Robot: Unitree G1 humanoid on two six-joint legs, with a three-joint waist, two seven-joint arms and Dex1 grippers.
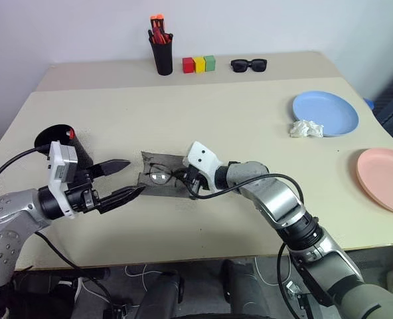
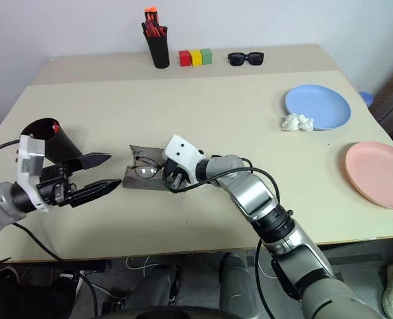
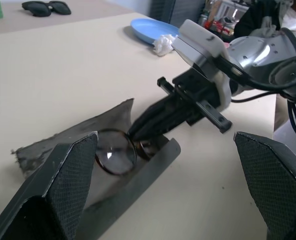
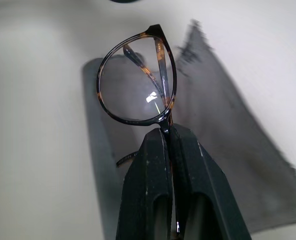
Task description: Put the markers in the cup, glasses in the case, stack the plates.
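The beige table [image 1: 203, 126] fills most of the head views. At right sit the light blue plate [image 1: 329, 109] and the pink plate [image 1: 386, 179], apart and not yet stacked. At centre left lies the open grey case [image 1: 158, 176], lid flat. The step in hand is the glasses: the right gripper [image 4: 169, 135], jaws closed tight, pinches the tortoiseshell glasses [image 4: 138, 82] at the bridge, over the case. The left gripper [image 1: 125, 179] hangs wide open and empty just left of the case, the black cup [image 1: 60, 139] behind it. Next, likely: lower the frame into the case and release.
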